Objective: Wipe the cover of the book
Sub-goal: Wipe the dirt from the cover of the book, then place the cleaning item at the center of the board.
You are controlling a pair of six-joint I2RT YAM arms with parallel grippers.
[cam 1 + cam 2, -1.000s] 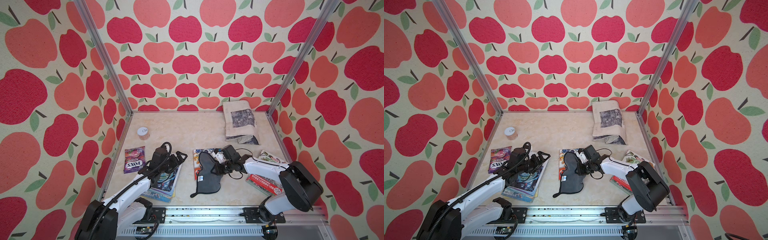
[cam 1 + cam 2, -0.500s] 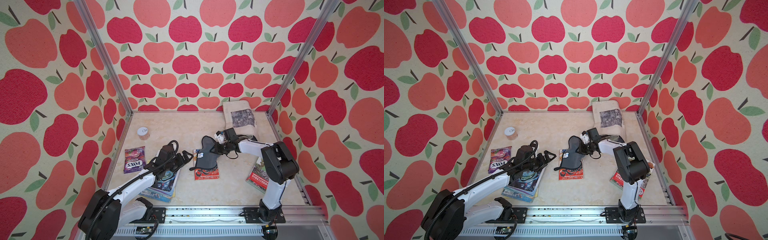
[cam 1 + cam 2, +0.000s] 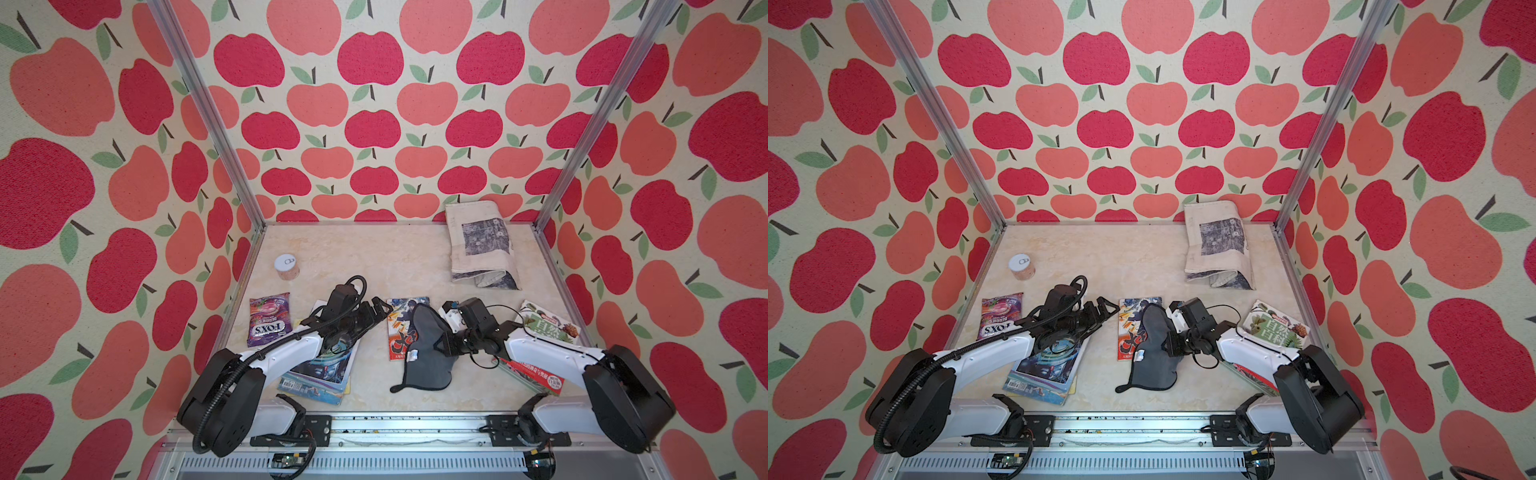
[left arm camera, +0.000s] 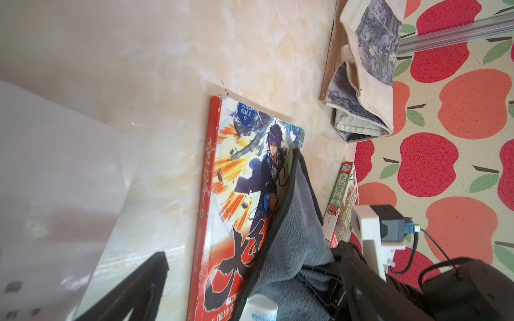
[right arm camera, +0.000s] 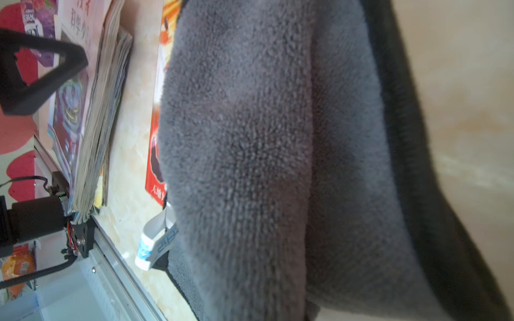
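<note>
So, what's the layout, biggest thing first?

The marbled tabletop (image 3: pixel 353 257). Left of centre lies a stack of comics (image 3: pixel 328 370). The book to be wiped, a red-spined manga (image 3: pixel 397 328), lies flat at the middle, cover up, near that stack but apart from it.

And the cloth?

A grey microfibre cloth (image 3: pixel 424 357) is draped over the manga's right-hand part and spills off its near edge onto the table. The spine side and the far corner are bare in both top views.

Who has hold of it?

The right gripper (image 3: pixel 441 344) is pinched tight on the cloth's edge. The left gripper (image 3: pixel 372 318) is spread wide with nothing in it, poised above the stack, near the manga's spine. It isn't touching anything.

How should the stroke go?

I'd keep the wrist low so the pile lies flat rather than bunched, and drag towards the spine, where the cover is bare. A thin paperback on a smooth top will likely slide, so the free gripper could pin the spine edge first.

Anything small?

The white care label (image 3: pixel 412 354) shows at the cloth's edge by the manga's near end; better it trails than scrapes the print
</note>
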